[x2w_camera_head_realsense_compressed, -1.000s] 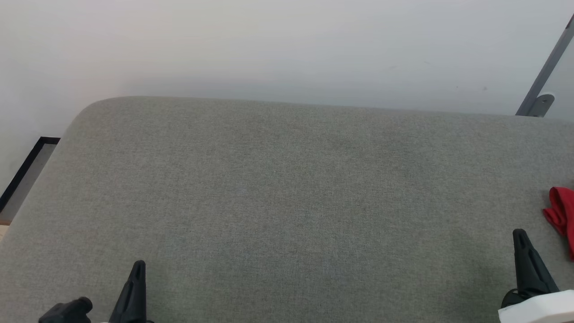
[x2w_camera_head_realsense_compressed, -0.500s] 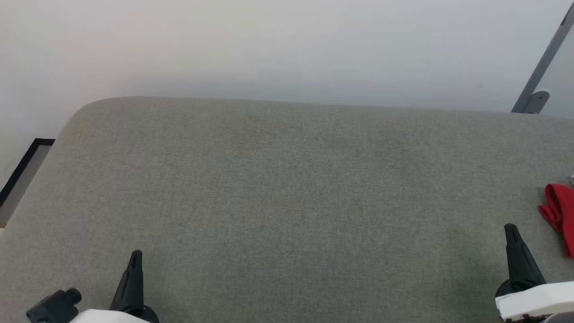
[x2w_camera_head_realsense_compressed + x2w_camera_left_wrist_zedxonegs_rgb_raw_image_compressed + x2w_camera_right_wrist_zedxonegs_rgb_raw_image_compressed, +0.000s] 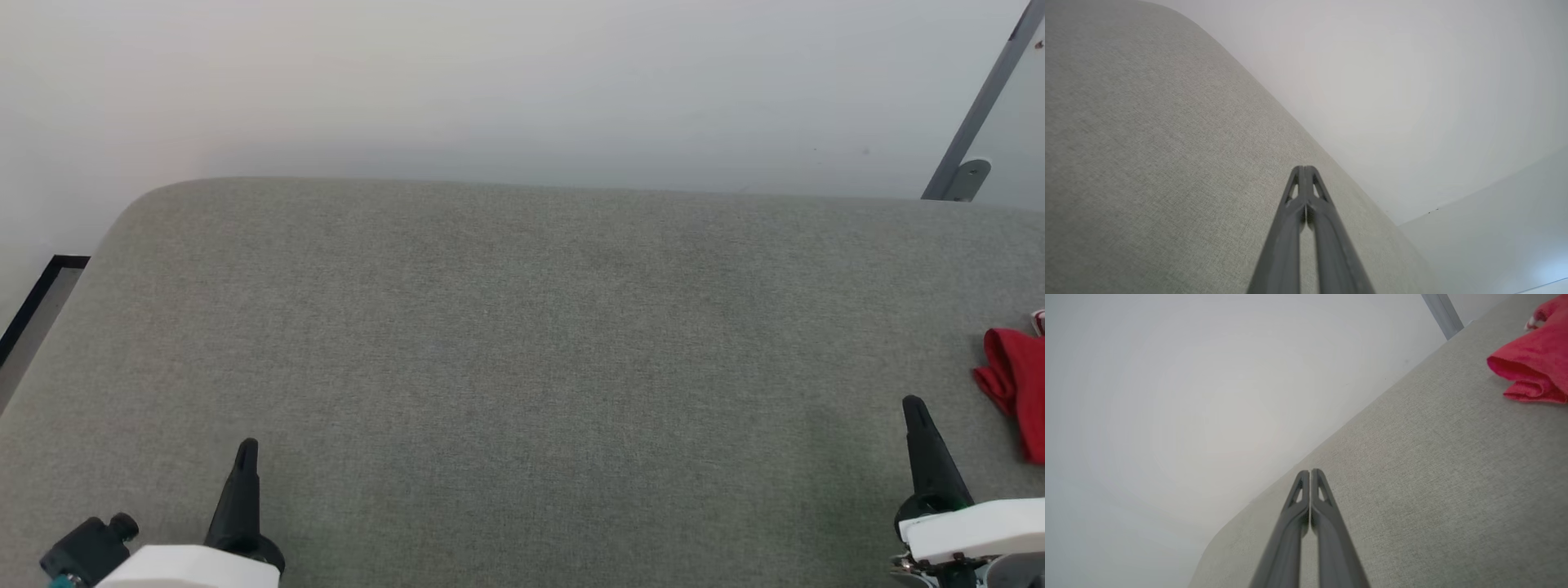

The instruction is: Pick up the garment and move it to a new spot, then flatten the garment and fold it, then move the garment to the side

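Observation:
A bunched red edge of the garment (image 3: 1016, 384) lies on the grey fabric surface (image 3: 522, 343) at the far right of the head view, cut off by the frame; the right wrist view catches the garment (image 3: 1533, 367) at its top right. My right gripper (image 3: 913, 406) hovers shut and empty just left of and below the garment. In the right wrist view the right gripper (image 3: 1310, 471) has its fingers pressed together. My left gripper (image 3: 246, 447) stands shut at the lower left, far from the garment. The left gripper (image 3: 1303, 168) holds nothing.
The grey padded surface stretches wide between the two arms, with a rounded far-left corner. A pale wall (image 3: 522, 82) rises behind it. A grey metal strut (image 3: 971, 114) leans at the far right. A strip of floor with dark skirting (image 3: 33, 302) lies at the left edge.
The head view has shifted a little. Both grippers have risen in it and more of each white forearm shows. The garment lies as before.

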Robot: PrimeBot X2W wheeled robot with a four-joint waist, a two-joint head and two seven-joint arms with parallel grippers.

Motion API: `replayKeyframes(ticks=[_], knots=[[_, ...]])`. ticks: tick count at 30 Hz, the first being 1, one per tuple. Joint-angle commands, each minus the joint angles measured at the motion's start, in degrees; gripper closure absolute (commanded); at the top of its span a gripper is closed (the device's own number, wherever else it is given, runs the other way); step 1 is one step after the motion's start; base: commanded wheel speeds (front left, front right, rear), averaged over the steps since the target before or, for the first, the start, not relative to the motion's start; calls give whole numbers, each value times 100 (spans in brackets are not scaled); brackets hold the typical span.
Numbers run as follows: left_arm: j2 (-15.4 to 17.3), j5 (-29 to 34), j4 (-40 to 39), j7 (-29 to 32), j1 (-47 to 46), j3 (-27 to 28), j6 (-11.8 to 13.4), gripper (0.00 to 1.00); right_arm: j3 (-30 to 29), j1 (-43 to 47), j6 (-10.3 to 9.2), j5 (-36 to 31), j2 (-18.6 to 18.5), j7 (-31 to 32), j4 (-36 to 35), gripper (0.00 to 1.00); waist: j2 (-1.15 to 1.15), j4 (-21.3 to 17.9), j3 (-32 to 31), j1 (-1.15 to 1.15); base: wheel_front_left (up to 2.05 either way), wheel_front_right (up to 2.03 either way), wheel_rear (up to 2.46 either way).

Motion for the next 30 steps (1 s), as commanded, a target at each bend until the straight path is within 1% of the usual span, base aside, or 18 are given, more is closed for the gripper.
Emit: replayKeyframes(ticks=[1, 18, 30], knots=[[22, -195, -40, 54, -152, 41, 1, 100, -13, -130, 1, 169, -7, 35, -33, 100, 0, -7, 2, 0, 0, 0, 0], [-86, -1233, 49, 344, -371, 143, 1, 100, 33, -322, 1, 1196, 97, 227, 154, 100, 0, -99, 25, 0, 0, 0, 0], [-142, -1803, 106, 507, -498, 204, 2, 100, 59, -435, 1, 1781, 154, 340, 270, 100, 0, -159, 40, 0, 0, 0, 0]])
